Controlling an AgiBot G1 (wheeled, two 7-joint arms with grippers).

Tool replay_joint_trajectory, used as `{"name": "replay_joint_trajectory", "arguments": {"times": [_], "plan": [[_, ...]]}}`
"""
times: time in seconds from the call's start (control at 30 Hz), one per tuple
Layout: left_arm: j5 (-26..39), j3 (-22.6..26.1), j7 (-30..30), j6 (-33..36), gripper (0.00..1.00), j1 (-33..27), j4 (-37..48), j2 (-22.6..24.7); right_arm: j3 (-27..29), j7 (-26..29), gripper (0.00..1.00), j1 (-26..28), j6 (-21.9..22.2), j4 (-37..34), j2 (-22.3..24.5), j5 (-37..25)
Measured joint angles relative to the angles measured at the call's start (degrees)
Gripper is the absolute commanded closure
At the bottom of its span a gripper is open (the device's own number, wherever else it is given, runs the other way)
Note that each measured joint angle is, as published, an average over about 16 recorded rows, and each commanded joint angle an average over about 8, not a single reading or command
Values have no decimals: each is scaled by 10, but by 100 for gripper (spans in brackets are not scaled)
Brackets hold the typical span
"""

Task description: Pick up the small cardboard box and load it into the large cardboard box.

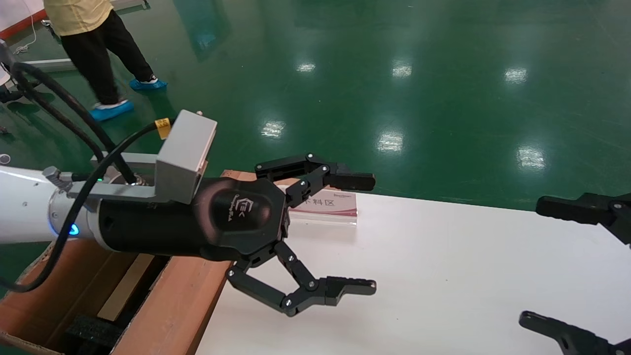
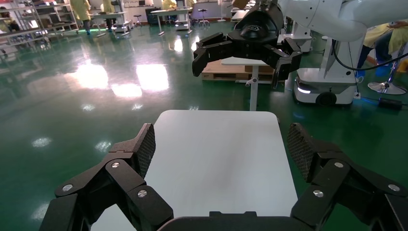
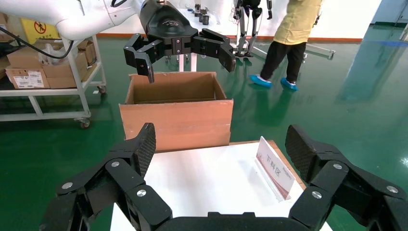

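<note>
Small cardboard box (image 1: pixel 124 288) shows only as a slim, pale tan strip, seemingly its narrow edge. It lies down inside the large cardboard box (image 1: pixel 182 301), beside a black foam block (image 1: pixel 88 328), and neither gripper touches it. The large cardboard box is a deep reddish-brown carton, open at the top. It stands on the floor at the left end of the white table (image 1: pixel 443 256), with one long flap leaning toward the tabletop. The left gripper (image 1: pixel 370 233) hangs in the air above the left end of the table, its two black fingers spread wide with nothing between them. The right gripper (image 1: pixel 535 261) is parked at the table's right end, its fingers likewise wide apart and holding nothing. One small sign (image 1: pixel 330 204) in a clear stand sits on the far edge of the table, near the carton. The glossy green floor (image 1: pixel 394 74) mirrors the ceiling lights. One person (image 1: pixel 93 44) in a yellow top, black trousers and blue shoe covers stands at the far left. Counted: two cartons, two grippers, one table, one sign.
</note>
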Motion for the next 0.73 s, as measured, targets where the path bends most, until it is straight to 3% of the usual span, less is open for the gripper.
{"name": "replay_joint_trajectory", "arguments": {"times": [0.73], "plan": [[-1, -1, 1, 0, 0, 1, 0, 0, 0, 0, 0, 0, 0, 0, 0, 0]]}}
